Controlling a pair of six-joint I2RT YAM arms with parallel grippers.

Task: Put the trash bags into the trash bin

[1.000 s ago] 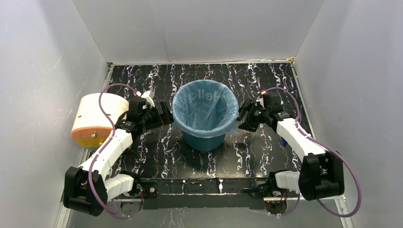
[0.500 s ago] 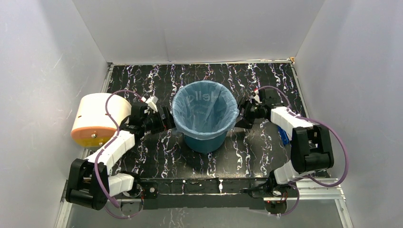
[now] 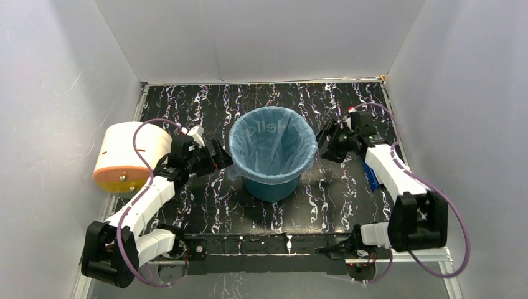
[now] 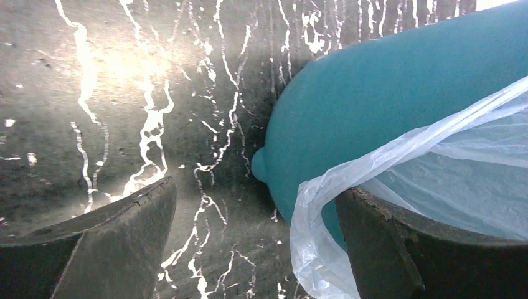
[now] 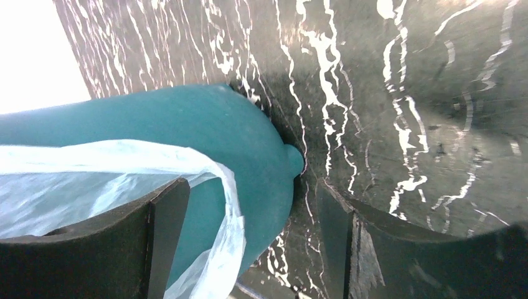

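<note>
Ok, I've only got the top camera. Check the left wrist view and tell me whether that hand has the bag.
Observer: No. The left hand is open. The hem of the trash bag hangs loose beside one finger, not pinched.
Operator: Now the right wrist view.
Observer: The right hand is open as well. There the hem droops down the outside wall of the trash bin.
Operator: Give me a landmark on that wall.
Observer: A small round nub sticks out of it, just ahead of the hand.
</note>
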